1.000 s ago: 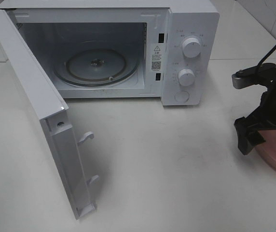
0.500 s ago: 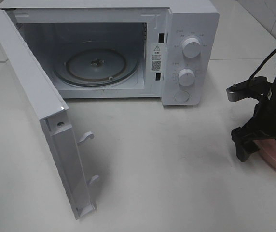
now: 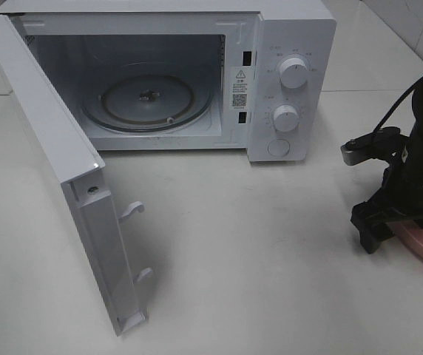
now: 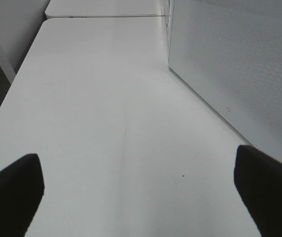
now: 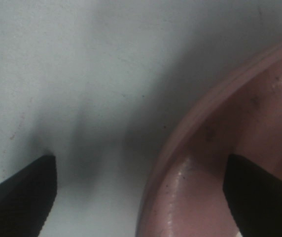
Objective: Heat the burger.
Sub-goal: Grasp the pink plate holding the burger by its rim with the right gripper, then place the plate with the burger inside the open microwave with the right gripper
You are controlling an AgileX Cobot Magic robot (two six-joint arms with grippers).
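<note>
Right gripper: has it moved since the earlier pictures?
Yes. In the high view the right gripper has shifted down-frame and slightly left.

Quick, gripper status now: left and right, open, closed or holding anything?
Left gripper: open, holding nothing.
Right gripper: open, jaws astride the pink plate rim, nothing gripped.

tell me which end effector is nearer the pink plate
Right. The right end effector straddles the rim of the pink plate; the left end effector hovers by the microwave, well away.
</note>
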